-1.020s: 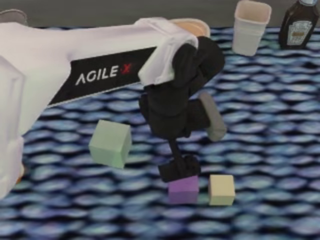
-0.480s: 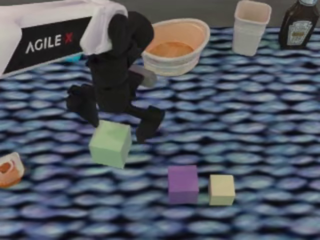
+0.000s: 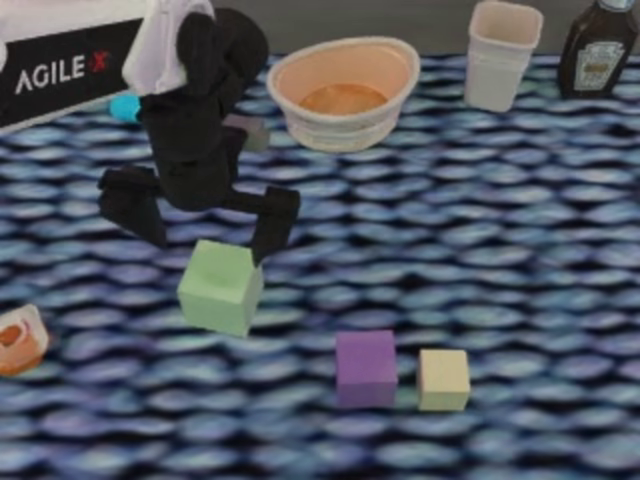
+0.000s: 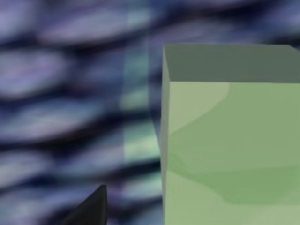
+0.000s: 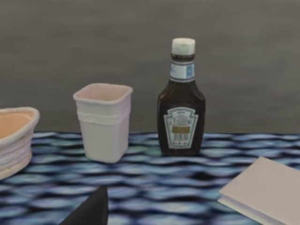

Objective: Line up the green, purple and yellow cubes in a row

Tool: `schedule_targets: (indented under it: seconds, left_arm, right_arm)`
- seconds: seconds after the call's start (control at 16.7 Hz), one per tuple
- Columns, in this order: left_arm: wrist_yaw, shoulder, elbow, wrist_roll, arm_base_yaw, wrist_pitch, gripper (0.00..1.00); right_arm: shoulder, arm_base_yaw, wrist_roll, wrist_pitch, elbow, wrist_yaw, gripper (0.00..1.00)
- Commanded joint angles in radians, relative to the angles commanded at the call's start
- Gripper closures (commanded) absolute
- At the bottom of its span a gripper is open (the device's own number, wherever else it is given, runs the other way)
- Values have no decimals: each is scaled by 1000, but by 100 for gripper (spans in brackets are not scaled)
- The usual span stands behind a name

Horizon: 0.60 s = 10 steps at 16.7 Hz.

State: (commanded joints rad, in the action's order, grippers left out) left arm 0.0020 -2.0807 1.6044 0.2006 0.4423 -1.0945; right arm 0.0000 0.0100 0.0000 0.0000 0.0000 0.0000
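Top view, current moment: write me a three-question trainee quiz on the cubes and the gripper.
1. True or false: the purple cube sits between the green cube and the yellow cube.
2. Which cube is the left gripper nearest? A green, B purple, C yellow.
3. Fill in: the left gripper's fingers are ___.

Key: 1 true; 2 A; 3 open, holding nothing.

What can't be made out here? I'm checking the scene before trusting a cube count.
- Cyan block: top view, mostly hidden behind the left arm.
- Small orange-and-white item: top view, cut by the left edge.
- Green cube: left wrist view, cut by the frame edges.
- Right gripper: only a dark tip shows in the right wrist view; absent from the top view.
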Motion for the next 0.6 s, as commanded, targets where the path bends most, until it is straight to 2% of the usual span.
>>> schedule_targets:
  seconds: [0.24, 0.6]
  left_arm:
    - [0, -20, -21, 0, 1, 39, 0]
    - [1, -112, -147, -3, -1, 263, 0]
  right_arm:
    - [0, 0, 0, 0, 0, 0, 0]
    - [0, 0, 0, 0, 0, 0, 0]
